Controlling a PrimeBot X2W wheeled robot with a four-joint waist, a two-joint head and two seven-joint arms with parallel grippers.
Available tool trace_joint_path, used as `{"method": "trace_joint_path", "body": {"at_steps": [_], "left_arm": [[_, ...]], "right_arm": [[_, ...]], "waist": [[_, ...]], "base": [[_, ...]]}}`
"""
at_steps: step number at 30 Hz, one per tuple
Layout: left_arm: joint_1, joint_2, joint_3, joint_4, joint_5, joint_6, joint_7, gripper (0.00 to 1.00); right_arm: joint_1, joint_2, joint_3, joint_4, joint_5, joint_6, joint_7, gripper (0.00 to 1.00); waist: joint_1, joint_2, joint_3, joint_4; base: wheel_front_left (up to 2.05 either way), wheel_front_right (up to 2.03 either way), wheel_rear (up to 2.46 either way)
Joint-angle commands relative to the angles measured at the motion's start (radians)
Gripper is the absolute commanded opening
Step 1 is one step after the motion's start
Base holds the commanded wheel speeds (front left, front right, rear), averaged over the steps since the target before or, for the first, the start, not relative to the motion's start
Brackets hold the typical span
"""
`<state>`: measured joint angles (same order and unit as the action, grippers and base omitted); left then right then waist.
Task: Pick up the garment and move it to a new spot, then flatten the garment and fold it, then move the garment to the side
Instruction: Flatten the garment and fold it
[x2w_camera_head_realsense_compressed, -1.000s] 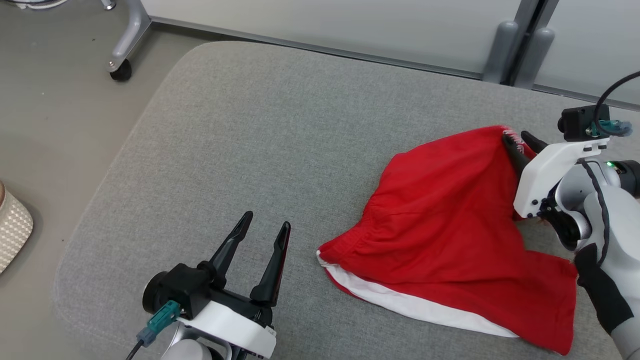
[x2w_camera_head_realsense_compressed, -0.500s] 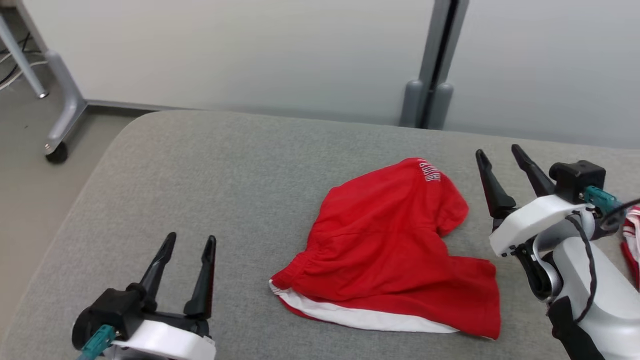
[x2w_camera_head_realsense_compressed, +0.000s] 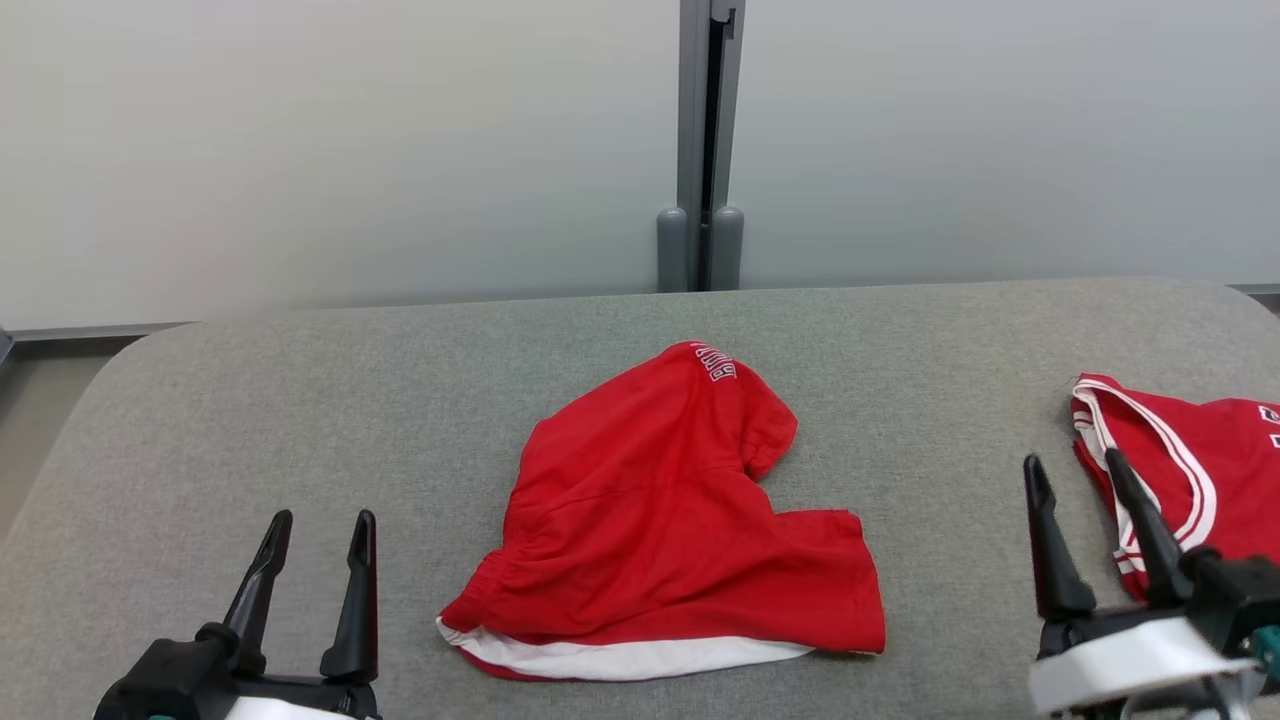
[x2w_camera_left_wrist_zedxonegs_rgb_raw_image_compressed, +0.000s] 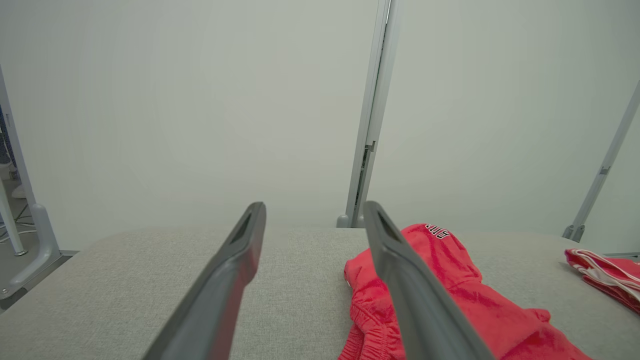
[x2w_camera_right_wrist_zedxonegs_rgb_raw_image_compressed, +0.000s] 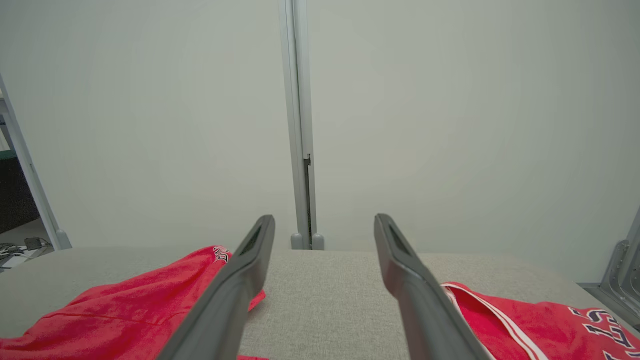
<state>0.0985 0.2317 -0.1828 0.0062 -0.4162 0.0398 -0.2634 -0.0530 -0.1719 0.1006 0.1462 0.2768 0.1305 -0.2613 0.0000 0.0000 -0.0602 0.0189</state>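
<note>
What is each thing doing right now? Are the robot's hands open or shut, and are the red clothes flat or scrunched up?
red garment: lying loose mid-pad, rumpled, not flat, white layer showing along its near edge, not held.
white-trimmed garment: lying bunched at the pad's right side, not held.
left gripper: open, empty, apart from the cloth.
right gripper: open, empty.
grey pad: bearing both garments.

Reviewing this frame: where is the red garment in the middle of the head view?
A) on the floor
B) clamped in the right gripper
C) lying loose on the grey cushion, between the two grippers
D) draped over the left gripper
C: the red garment lies crumpled on the grey cushion, with the left gripper and the right gripper both open and apart from it.
</note>
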Motion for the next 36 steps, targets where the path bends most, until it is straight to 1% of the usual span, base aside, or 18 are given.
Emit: {"method": "trace_joint_path", "body": {"at_steps": [1, 5, 10, 15, 19, 24, 27, 30, 33, 36], "left_arm": [[0.010, -0.004, 0.008, -0.006, 0.013, -0.006, -0.001, 1.00], [0.021, -0.017, 0.013, 0.005, 0.033, -0.022, -0.001, 1.00], [0.020, -0.035, 0.023, 0.016, 0.046, -0.041, -0.001, 1.00], [0.010, -0.041, 0.027, 0.021, 0.057, -0.053, -0.001, 1.00], [0.006, -0.047, 0.028, 0.026, 0.063, -0.058, -0.001, 1.00], [0.002, -0.046, 0.014, 0.050, 0.055, -0.065, 0.017, 1.00], [-0.005, -0.038, 0.006, 0.056, 0.046, -0.067, 0.056, 1.00], [-0.007, -0.030, -0.007, 0.060, 0.033, -0.071, 0.123, 1.00], [-0.006, -0.014, -0.027, 0.077, 0.019, -0.080, 0.221, 1.00], [-0.015, 0.006, -0.060, 0.109, 0.001, -0.103, 0.333, 1.00]], "right_arm": [[0.040, 0.022, -0.008, -0.024, -0.015, 0.001, -0.001, 1.00], [0.126, 0.060, -0.023, -0.058, -0.040, 0.001, -0.002, 1.00], [0.152, 0.074, -0.025, -0.074, -0.051, 0.001, -0.003, 1.00], [0.149, 0.071, -0.026, -0.081, -0.058, 0.001, -0.003, 1.00], [0.154, 0.056, -0.005, -0.082, -0.059, 0.001, 0.016, 1.00], [0.161, 0.035, 0.024, -0.055, -0.045, 0.001, 0.077, 1.00], [0.165, 0.016, 0.059, -0.018, -0.029, 0.001, 0.161, 1.00], [0.156, -0.003, 0.108, 0.027, -0.003, 0.001, 0.253, 1.00], [0.131, -0.021, 0.163, 0.076, 0.023, 0.001, 0.315, 1.00], [0.097, -0.028, 0.214, 0.128, 0.051, 0.001, 0.343, 1.00]], "waist": [[0.0000, 0.0000, -0.003, -0.011], [0.0000, 0.0000, -0.001, -0.012], [0.0000, 0.0000, 0.004, -0.012], [0.0000, 0.0000, 0.005, -0.004], [0.0000, 0.0000, 0.004, 0.006], [0.0000, 0.0000, 0.003, 0.018], [0.0000, 0.0000, 0.003, 0.025], [0.0000, 0.0000, 0.007, 0.032], [0.0000, 0.0000, 0.015, 0.037], [0.0000, 0.0000, 0.028, 0.040]], "base": [[0.00, 0.00, 0.00], [0.00, 0.00, 0.00], [0.00, 0.00, 0.00], [0.00, 0.00, 0.00], [0.00, 0.00, 0.00], [0.00, 0.00, 0.00], [0.00, 0.00, 0.00], [0.00, 0.00, 0.00], [0.00, 0.00, 0.00], [0.00, 0.00, 0.00]]}}
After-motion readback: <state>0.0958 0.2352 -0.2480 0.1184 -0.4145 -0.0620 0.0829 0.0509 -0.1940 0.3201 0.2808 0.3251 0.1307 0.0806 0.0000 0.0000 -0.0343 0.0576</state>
